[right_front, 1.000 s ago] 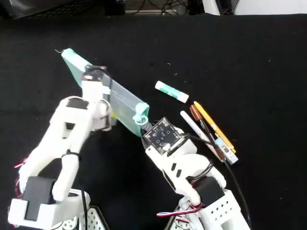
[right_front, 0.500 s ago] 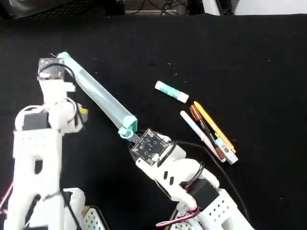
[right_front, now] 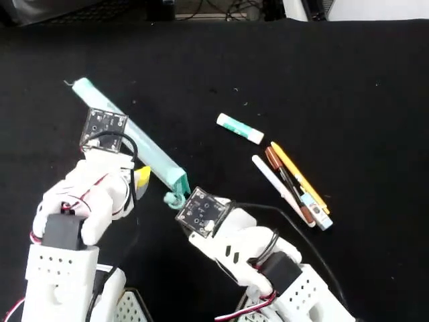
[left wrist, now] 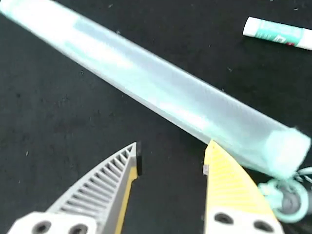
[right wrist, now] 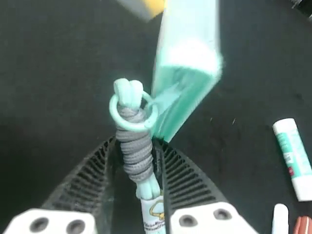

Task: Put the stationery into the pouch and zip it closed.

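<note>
Presently the right pincer is clamped on the zip pull cord at the end of the mint pouch; the left pincer hangs with jaws apart just beside it. Glue stick and pens lie loose on the worktop. Judged step: unzipping; next, brace the mint pouch and draw the cord along.

Pouch left of glue stick and pens.
</note>
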{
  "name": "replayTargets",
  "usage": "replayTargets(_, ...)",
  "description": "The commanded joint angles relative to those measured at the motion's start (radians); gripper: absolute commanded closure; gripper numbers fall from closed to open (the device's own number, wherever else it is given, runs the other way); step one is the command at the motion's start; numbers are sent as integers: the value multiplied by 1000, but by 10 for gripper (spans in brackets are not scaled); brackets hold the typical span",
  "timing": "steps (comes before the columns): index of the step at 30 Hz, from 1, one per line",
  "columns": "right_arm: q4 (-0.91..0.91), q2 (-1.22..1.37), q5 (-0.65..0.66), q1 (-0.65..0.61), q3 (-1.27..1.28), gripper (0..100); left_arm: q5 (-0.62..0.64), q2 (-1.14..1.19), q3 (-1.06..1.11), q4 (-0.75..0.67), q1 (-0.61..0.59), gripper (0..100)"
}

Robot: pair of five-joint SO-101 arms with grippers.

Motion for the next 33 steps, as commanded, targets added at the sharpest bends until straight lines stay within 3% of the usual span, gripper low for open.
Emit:
replayTargets(1, 109, -10, 133, -5, -64, 986, 41, -41, 2, -54, 15, 768)
replayTargets(11, 147, -19, 184, 55, -73, 986, 68, -213, -13, 23, 35, 768)
replayTargets(14, 92, -13, 178, 114, -71, 986, -21, -235, 4, 52, 90, 768)
replayTargets(20, -44, -12, 83, 249, -71, 986, -32, -175, 101, -44, 76, 768)
replayTargets(27, -141, -12, 15, 258, -36, 986, -25, -11, 186, -138, 188, 768)
replayTargets(33, -158, -12, 15, 258, -22, 986, 140, 46, 205, -215, 216, 712)
